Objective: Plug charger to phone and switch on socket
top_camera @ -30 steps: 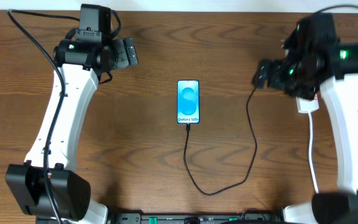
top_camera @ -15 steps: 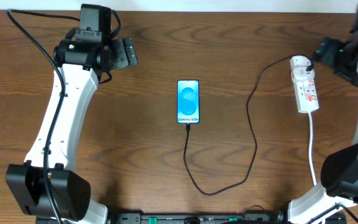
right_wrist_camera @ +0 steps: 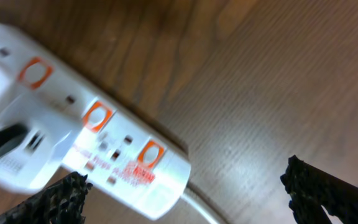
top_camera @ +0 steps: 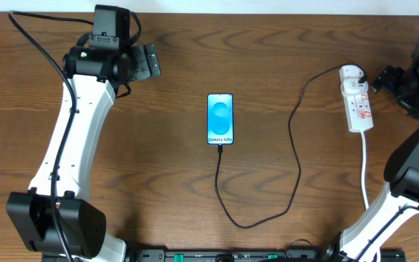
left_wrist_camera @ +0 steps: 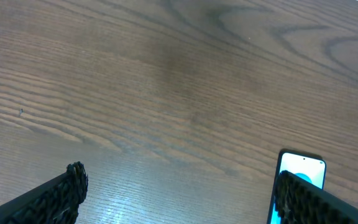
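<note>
Phone: your phone [top_camera: 220,118] lies flat at the centre of the table [top_camera: 158,167], screen up and lit blue. The left wrist view catches it [left_wrist_camera: 301,168] at the lower right, partly behind one finger.
Charger: the charger [top_camera: 297,164] has its tip at the phone's bottom edge. From there it runs down toward the bottom centre, loops, and climbs to the right. Its black plug sits in the upper end of the socket.
Socket: the socket [top_camera: 357,100] lies at the upper right of the overhead frame, rounded end up, with its white cord [top_camera: 365,175] trailing down. In the right wrist view it [right_wrist_camera: 98,146] slants across the left half, red squares showing. You cannot tell here whether the switch is on.
Left gripper: your left gripper [top_camera: 148,62] sits at the upper left, well apart from the phone. Its fingers are spread wide with only bare wood between them [left_wrist_camera: 179,199].
Right gripper: your right gripper [top_camera: 384,78] is just right of the socket's upper end. Its fingers are spread and grasp nothing [right_wrist_camera: 188,190]. It does not touch the socket.
</note>
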Motion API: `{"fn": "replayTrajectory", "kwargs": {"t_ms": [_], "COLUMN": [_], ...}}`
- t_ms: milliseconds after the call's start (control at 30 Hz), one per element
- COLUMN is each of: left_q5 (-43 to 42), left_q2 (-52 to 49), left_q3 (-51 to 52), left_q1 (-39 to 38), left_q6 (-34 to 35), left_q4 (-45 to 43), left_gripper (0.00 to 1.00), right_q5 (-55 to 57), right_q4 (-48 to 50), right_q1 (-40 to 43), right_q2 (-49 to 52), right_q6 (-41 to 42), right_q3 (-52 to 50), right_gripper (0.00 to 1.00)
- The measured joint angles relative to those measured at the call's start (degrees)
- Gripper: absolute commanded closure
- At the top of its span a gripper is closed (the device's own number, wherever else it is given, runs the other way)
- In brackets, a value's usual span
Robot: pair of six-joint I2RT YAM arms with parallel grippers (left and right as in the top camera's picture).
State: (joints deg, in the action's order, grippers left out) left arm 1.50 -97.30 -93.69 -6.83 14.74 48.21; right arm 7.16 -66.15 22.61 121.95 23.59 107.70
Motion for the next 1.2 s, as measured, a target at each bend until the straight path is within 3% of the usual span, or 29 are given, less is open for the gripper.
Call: {"fn": "replayTrajectory", "kwargs": {"t_ms": [600, 1200], "left_q5": [0.0, 0.0], "left_q2": [0.0, 0.0], "left_q3": [0.0, 0.0], "left_q1": [0.0, 0.0], "left_q6": [0.0, 0.0], "left_q4": [0.0, 0.0], "left_gripper": [0.02, 0.02], "right_q5": [-5.0, -7.9], "right_q4": [3.7, 5.7], "right_q1": [1.7, 2.7], "right_q2": [9.0, 10.1], "right_q6": [1.1, 1.6], "right_q3": [0.0, 0.2], "right_gripper": [0.01, 0.01]}}
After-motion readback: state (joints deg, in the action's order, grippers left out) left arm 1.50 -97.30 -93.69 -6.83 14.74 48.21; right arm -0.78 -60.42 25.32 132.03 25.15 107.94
